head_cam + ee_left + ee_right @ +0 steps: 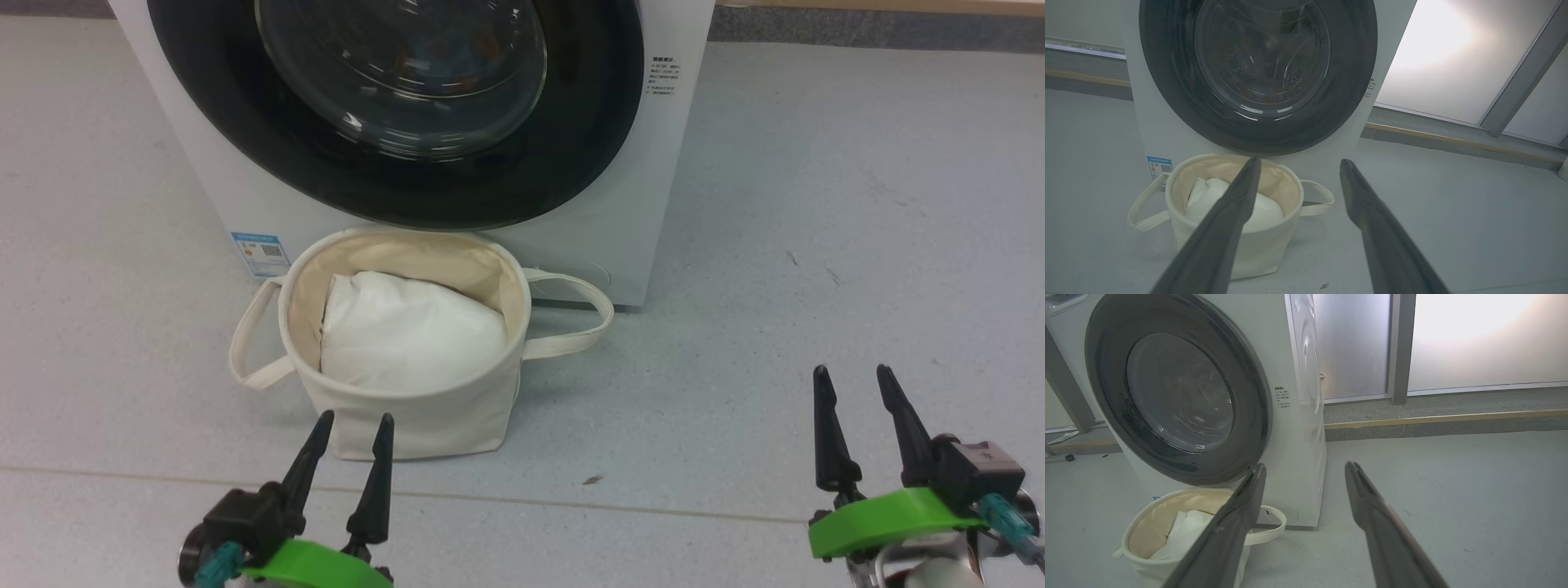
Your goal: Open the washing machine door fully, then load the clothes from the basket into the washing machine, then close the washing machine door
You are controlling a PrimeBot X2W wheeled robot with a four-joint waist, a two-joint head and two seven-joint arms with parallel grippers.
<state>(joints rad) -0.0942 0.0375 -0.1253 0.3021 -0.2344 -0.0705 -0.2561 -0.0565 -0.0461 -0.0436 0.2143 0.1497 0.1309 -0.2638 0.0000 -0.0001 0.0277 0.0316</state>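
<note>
Door (pixel 400 73) shut, top centre of head frame. Left gripper (pixel 356 416) sits nearer, just below basket (pixel 424 416); right gripper (pixel 851 369) lower right, well off. Both jaws apart, holding nothing

washing machine door (pixel 392 114) top cut off; printed text (pixel 663 77) unreadable; basket (pixel 424 416) bottom hidden under white bundle (pixel 408 335)

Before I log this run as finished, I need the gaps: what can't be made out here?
- Load inside: head and left wrist views, the dark, reflective glass of the washing machine door leaves just faint orange smudges.
- Anything under the white bundle in the basket: every view, the bundle covers it.
- Printed text on the washing machine: head view, too small.
</note>
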